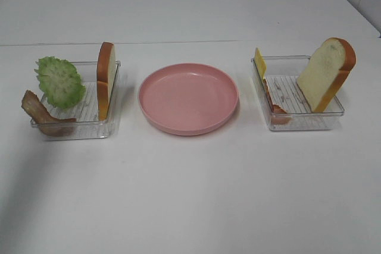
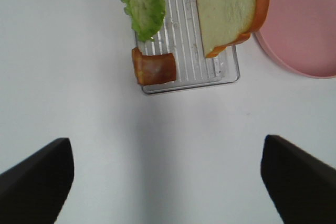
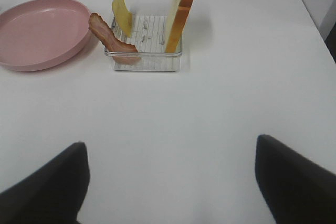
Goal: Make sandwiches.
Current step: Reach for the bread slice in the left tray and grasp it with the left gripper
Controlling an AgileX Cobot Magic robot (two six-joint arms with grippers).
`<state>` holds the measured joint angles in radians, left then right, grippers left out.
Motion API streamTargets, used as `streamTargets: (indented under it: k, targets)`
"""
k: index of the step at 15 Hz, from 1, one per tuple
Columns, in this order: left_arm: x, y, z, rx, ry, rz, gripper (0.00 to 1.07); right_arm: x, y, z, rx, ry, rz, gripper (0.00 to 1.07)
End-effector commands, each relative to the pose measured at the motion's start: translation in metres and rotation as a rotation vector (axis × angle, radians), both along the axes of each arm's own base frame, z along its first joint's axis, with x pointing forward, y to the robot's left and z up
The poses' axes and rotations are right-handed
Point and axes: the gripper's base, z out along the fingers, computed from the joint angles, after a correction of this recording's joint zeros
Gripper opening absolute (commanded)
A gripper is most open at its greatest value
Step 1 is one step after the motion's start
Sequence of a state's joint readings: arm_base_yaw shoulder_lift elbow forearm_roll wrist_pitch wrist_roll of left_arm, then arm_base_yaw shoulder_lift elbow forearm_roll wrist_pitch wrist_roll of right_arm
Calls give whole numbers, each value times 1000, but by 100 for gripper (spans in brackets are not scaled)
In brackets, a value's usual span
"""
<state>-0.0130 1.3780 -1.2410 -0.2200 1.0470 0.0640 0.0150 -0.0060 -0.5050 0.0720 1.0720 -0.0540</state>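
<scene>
L bread slice [image 1: 106, 78]: on edge in L tray [image 1: 77, 132], against the wall nearest the plate.
Lettuce leaf [image 1: 60, 81]: upright, same tray, outer side.
L bacon strip [image 1: 43, 114]: leans over that tray's front outer corner.
R bread slice [image 1: 326, 72]: tilted, leaning at outer side of R tray [image 1: 303, 124].
Cheese square [image 1: 260, 63]: upright at R tray's plate-side wall.
R bacon strip [image 1: 275, 108]: along same wall, in front of cheese.
Pink plate [image 1: 188, 96]: btwn the trays.
Left gripper [image 2: 167, 141]: jaws wide apart, over white table [image 1: 190, 194], short of L tray.
Right gripper [image 3: 169, 142]: jaws wide apart, short of R tray.
</scene>
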Motion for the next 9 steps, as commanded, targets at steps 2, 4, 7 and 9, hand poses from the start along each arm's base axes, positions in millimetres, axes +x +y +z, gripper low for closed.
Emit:
streamTargets:
  k: [2,4,7,9]
  targets:
    - [66,-34,-17,-3,142,-65,90,-1,0,0,-7,-26,-2,81]
    - [83,-53,-24,51,173,-81,90,-1,0,0,-7,-26,-2,81]
    - [109,-88,-36,160,231,-54,89,-1,0,0,-7,-26,-2,81]
    - [129,-117,-52,194,221,-72,88,-1,0,0,-7,-26,-2,81]
